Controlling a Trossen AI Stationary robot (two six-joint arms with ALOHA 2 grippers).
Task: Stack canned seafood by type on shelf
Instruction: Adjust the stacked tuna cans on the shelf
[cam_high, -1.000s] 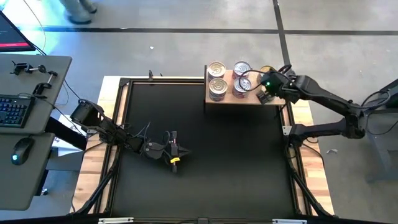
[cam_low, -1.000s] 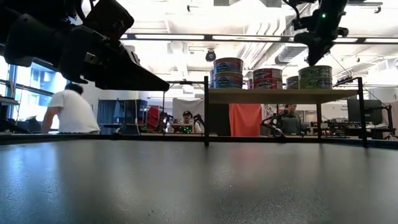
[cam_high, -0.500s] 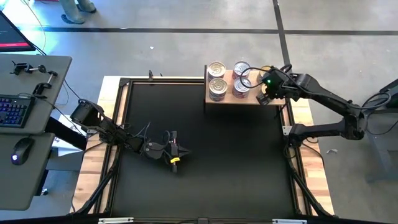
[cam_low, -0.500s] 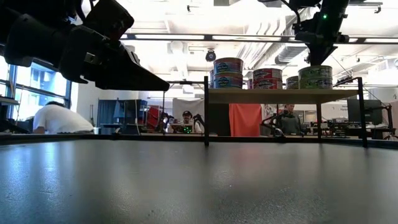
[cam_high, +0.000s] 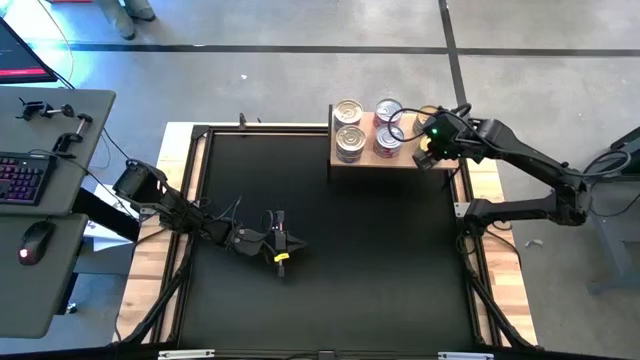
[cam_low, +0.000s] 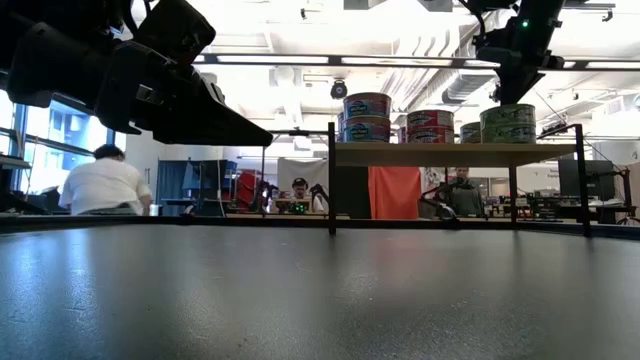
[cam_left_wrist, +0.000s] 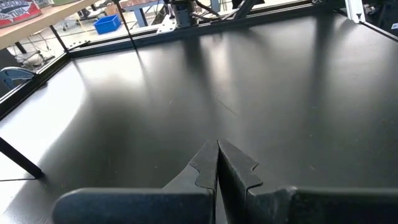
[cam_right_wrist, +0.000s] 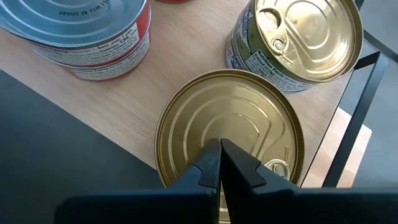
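Note:
The light-wood shelf (cam_high: 372, 160) stands at the table's far right. On it stand silver-topped tins (cam_high: 348, 141) and red-labelled tins (cam_high: 388, 140) in stacks. Two gold-topped tins stand at its right end, a nearer one (cam_right_wrist: 230, 118) and a farther one (cam_right_wrist: 298, 37). My right gripper (cam_right_wrist: 219, 148) is shut and points steeply down over the nearer gold lid. In the low view it hangs above the right-hand stack (cam_low: 507, 122). My left gripper (cam_left_wrist: 217, 149) is shut and holds nothing, low over the black table left of its middle (cam_high: 281, 250). My right gripper's shut fingertips (cam_right_wrist: 214, 158) stand over the middle of the nearer gold-topped tin's lid (cam_right_wrist: 249, 109), coming from above. I cannot tell whether they touch the lid. The tin stands upright on the shelf's stack.
The shelf's black frame posts (cam_low: 331, 180) rise from the table. A desk with keyboard and mouse (cam_high: 30, 180) stands left of the table. People (cam_low: 100, 185) show in the room behind. The black table top (cam_high: 330, 270) lies bare between the arms.
My right gripper has stayed over the shelf's right end and has tipped and turned a little at the wrist, toward the table's right. The tins have kept still.

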